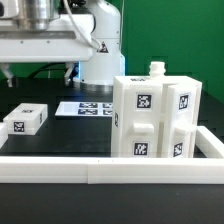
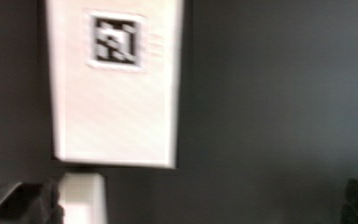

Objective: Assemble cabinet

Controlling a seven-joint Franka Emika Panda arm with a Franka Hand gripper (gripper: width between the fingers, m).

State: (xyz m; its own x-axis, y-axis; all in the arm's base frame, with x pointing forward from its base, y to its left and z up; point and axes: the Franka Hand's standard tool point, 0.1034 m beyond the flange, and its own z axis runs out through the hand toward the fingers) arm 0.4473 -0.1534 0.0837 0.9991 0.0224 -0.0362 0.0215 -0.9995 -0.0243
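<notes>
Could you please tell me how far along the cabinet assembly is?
Done: the cabinet box stands upright, panels seemingly fitted. In hand: nothing; the gripper looks open over a tagged white piece. Left: the small slab, possibly that piece, lies loose, apart.

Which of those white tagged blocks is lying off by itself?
The small slab on the exterior view's left, lying alone on the table; the others stand clustered as the cabinet on that view's right.

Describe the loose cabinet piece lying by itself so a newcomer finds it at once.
On the black table, look to the exterior view's left, away from the large white plastic cabinet box. A small low white slab lies there alone. Unlike the thin marker board with several tags, it is chunky and shows one tag on top.
</notes>
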